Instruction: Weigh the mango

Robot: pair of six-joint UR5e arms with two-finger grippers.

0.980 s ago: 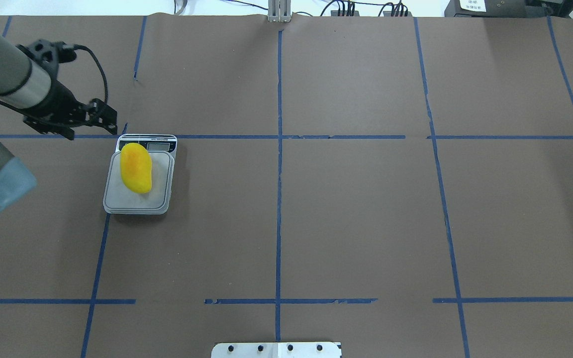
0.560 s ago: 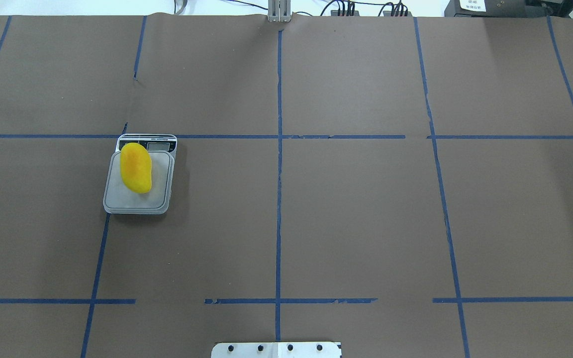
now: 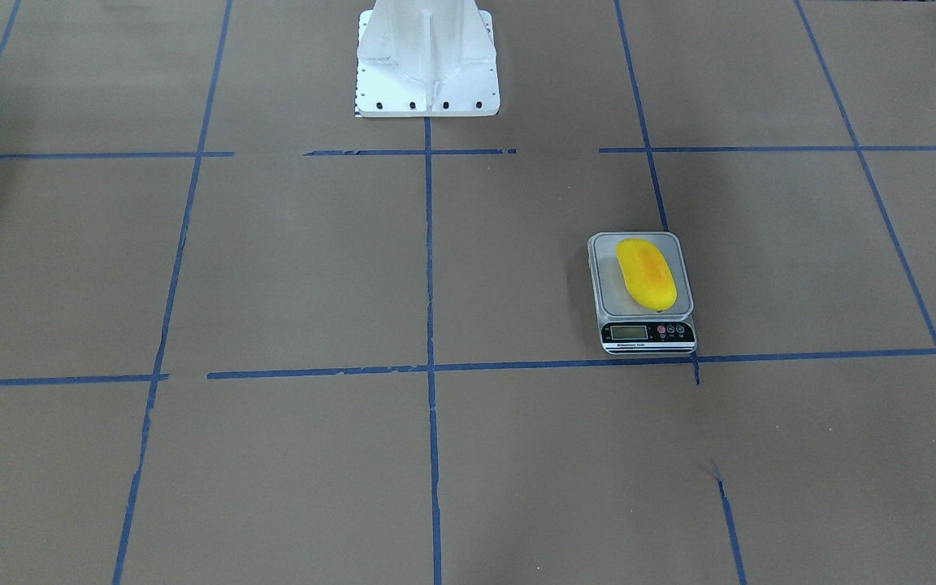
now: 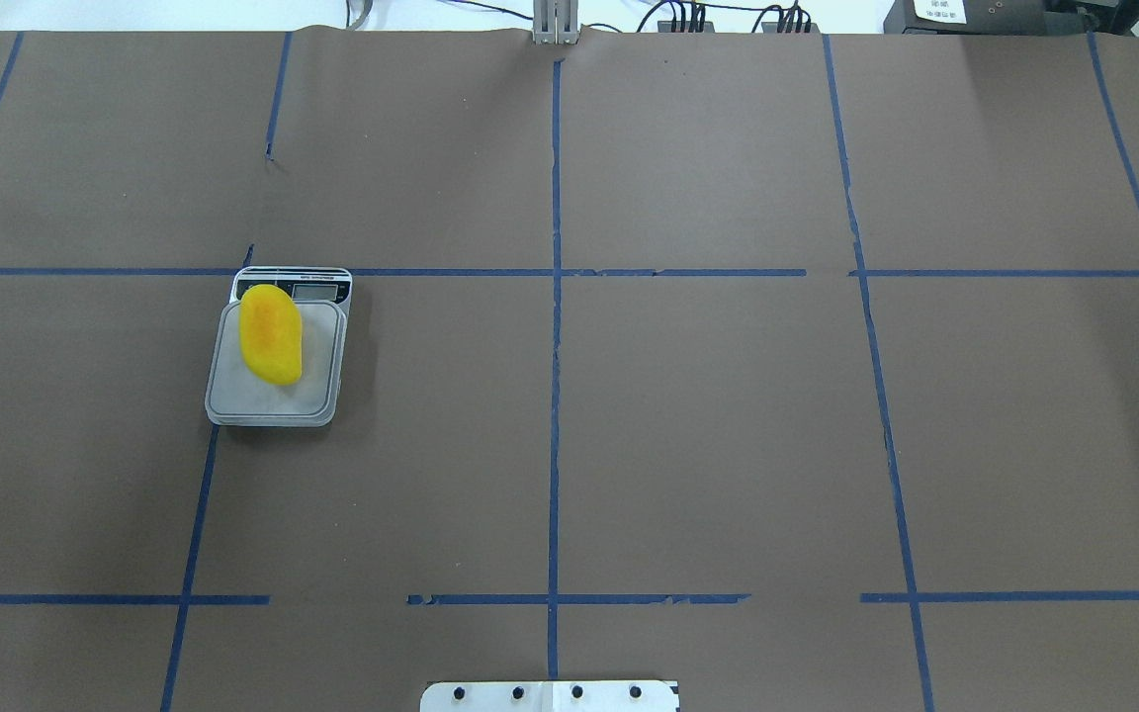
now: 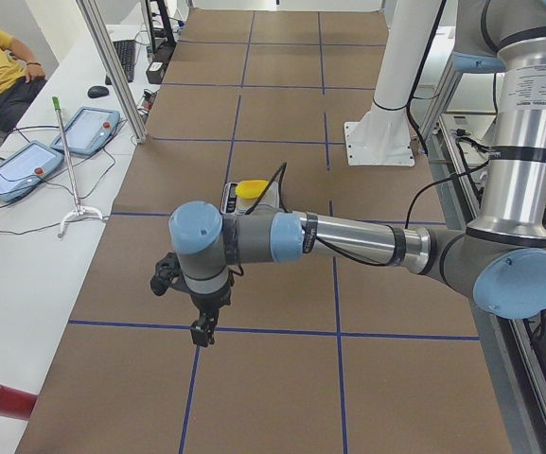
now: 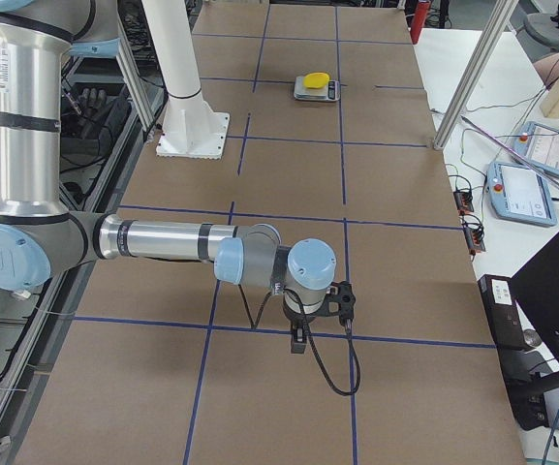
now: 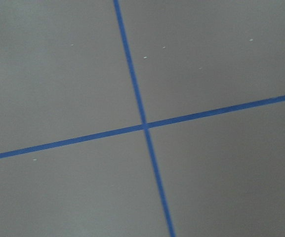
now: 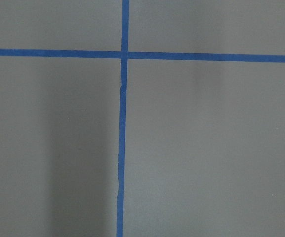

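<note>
A brown paper-covered table taped into a blue grid (image 4: 708, 435) carries the work, with both grey-and-silver robot arms drawn back to opposite ends: the left arm (image 5: 348, 241) is stretched low over the tape lines at one end, the right arm (image 6: 163, 239) at the other. Well apart from both, a small silver digital kitchen scale with a pale square platform (image 4: 317, 371) sits against a tape line on the robot's left half. On it lies the bright yellow, orange-blushed mango (image 4: 270, 333), lengthwise, its far tip reaching toward the scale's grey display (image 4: 318, 291), whose reading is too small to make out.

The fruit looks light and smooth-skinned, probably slippery and easily bruised. A gentle pinch across its narrow middle, on the two long flanks, seems the safest hold.

The left gripper (image 5: 202, 331) and right gripper (image 6: 298, 341) hang fingers-down over bare paper. Whether either is open or closed cannot be told from the side views.

A second ago the left arm hovered just beside the scale's far corner; it has since left the overhead view, while mango and scale have not shifted.
</note>
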